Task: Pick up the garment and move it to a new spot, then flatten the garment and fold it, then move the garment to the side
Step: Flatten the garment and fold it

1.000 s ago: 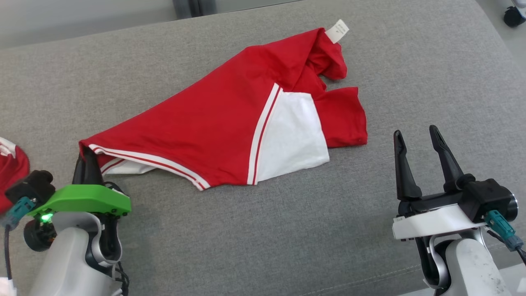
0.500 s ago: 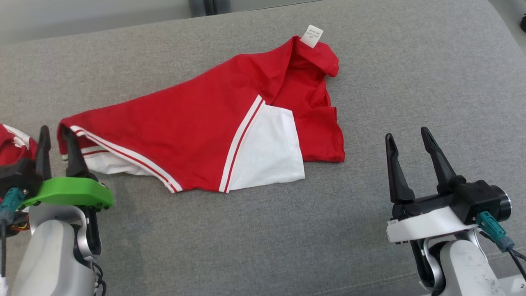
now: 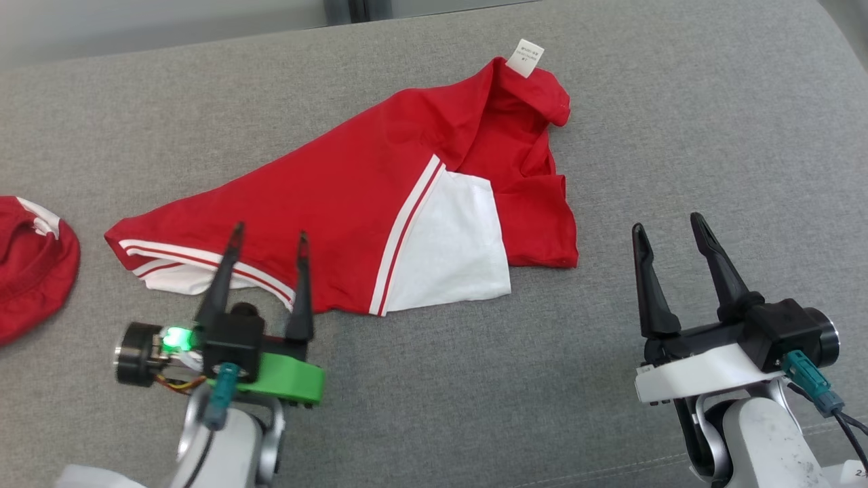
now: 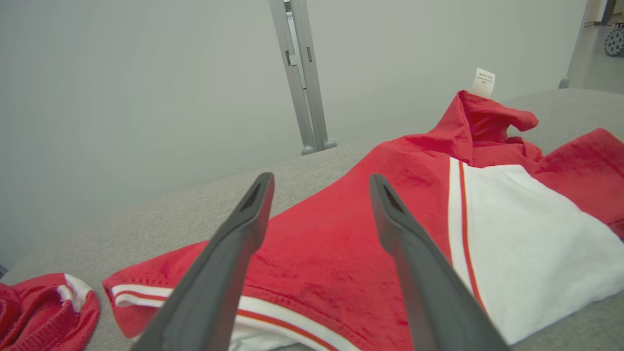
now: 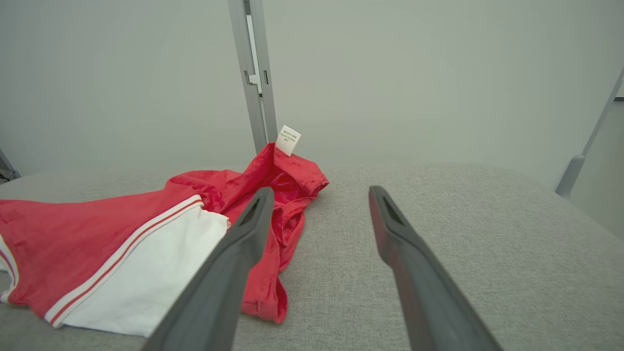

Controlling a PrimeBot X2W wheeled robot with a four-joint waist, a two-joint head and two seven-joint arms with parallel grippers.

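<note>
Left claw (image 3: pixel 270 232) released — over garment (image 3: pixel 352 203) hem | right claw (image 3: pixel 667 223) released, apart | left wrist: second red cloth (image 4: pixel 44 307)

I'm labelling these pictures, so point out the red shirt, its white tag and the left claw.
red shirt (image 3: pixel 339 196), head view, on its red middle panel.
white tag (image 3: pixel 526 57), head view, on the tag's centre.
left claw (image 3: pixel 270 232), head view, midway between its two fingertips.
</note>
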